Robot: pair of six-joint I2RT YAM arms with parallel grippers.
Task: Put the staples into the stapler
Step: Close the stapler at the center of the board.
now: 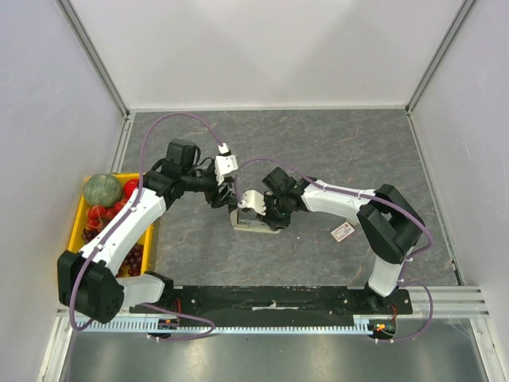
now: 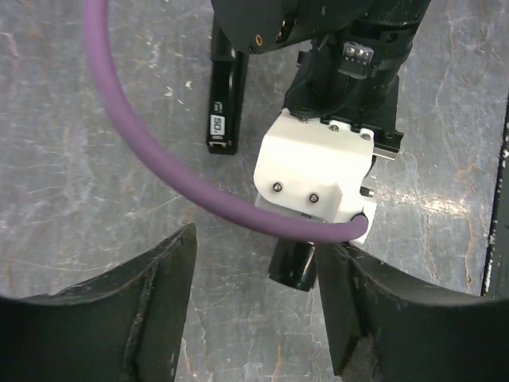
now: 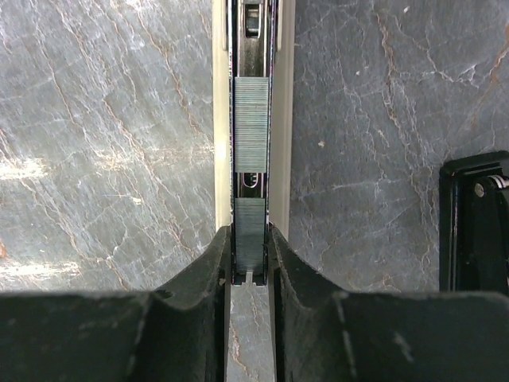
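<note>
The stapler [image 1: 256, 226] lies at the table's middle with its top swung open. In the right wrist view its magazine channel [image 3: 253, 48] runs straight away from me between cream side walls. Two grey staple strips [image 3: 250, 123] lie in it, one behind the other. My right gripper [image 3: 249, 239] is shut on the channel's near end. A separate black object beside the stapler carries a small white label. My left gripper [image 2: 256, 270] hovers just left of the stapler, open and holding nothing. The white and red staples box [image 1: 343, 231] lies to the right.
A yellow tray [image 1: 79, 213] with a green melon and red fruit stands at the left edge. The right arm's white wrist camera mount [image 2: 314, 171] and a purple cable [image 2: 159, 171] hang close in front of my left fingers. Grey walls enclose the table.
</note>
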